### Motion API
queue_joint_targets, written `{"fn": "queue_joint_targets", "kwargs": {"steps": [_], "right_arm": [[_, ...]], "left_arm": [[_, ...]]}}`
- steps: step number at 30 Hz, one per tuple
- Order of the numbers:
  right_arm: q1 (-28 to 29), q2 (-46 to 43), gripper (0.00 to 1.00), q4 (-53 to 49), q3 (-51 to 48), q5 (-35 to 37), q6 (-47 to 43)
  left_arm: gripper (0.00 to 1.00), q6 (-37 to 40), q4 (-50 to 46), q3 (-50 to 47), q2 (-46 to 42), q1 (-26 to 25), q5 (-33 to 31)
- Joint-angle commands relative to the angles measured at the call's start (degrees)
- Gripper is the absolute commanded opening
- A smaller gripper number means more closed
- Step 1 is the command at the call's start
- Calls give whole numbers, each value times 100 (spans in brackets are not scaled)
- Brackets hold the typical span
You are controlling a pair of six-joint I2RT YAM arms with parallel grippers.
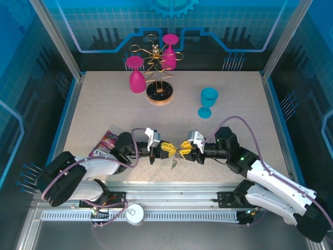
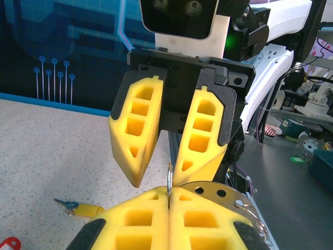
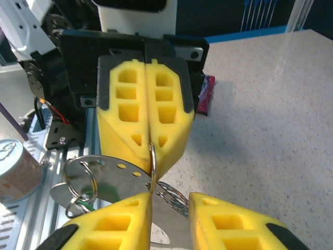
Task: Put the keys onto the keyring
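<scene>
The two grippers meet tip to tip over the near middle of the table. My left gripper (image 1: 169, 148) (image 2: 169, 194) is shut on a thin metal ring (image 2: 169, 177) (image 3: 152, 156) of the keyring. The keyring's grey metal plate (image 2: 221, 190) (image 3: 106, 179) hangs beside the fingers, with small rings (image 3: 78, 179) and a wire coil (image 3: 182, 198) on it. My right gripper (image 1: 182, 147) (image 3: 170, 204) is open, and one fingertip (image 3: 140, 203) touches the pinched ring's end. A key with a yellow head (image 2: 86, 210) lies on the table beyond my left fingers. A red key head (image 2: 8, 244) shows at the frame's edge.
A purple snack packet (image 1: 105, 143) (image 3: 204, 96) lies by the left arm. A blue cup (image 1: 208, 101) stands at the back right. A wire rack (image 1: 158, 78) with two pink cups (image 1: 136, 75) stands at the back centre. A can (image 3: 15, 174) sits on the near rail.
</scene>
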Motion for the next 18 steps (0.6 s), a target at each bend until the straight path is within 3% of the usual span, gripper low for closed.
{"fn": "queue_joint_targets", "kwargs": {"steps": [1, 15, 18], "right_arm": [[-1, -58, 25, 499, -76, -318, 123], [36, 127, 12, 714, -25, -484, 118], [39, 181, 4, 685, 12, -508, 84]], "left_arm": [[0, -55, 416, -59, 43, 23, 20], [0, -151, 542, -61, 67, 24, 48], [0, -160, 558, -58, 64, 23, 49]]}}
